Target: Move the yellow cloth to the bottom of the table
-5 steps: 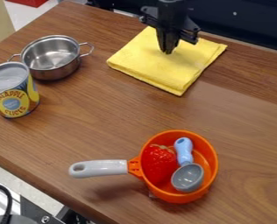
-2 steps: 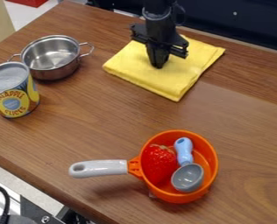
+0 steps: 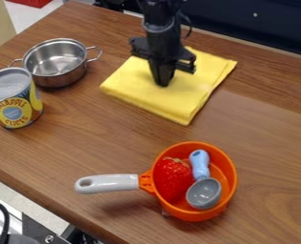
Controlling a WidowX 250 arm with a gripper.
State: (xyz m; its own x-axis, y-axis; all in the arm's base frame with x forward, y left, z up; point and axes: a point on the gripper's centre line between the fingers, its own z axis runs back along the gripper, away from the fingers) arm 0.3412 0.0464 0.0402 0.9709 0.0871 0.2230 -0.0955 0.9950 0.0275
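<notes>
My black gripper [image 3: 162, 85] points down at the folded yellow cloth [image 3: 172, 101], my fingers pressed together, the cloth on the far part of the table [image 3: 267, 138], right of the steel pot [image 3: 56, 61]

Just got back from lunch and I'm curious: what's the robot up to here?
The robot's gripper is down on the folded yellow cloth, in the upper part of the table. The task is to bring it to the bottom; it still lies above the orange pan.

Cloth [image 3: 201, 88] lies behind pan [image 3: 227, 167], can [image 3: 14, 102] beside pot [image 3: 63, 80].
</notes>
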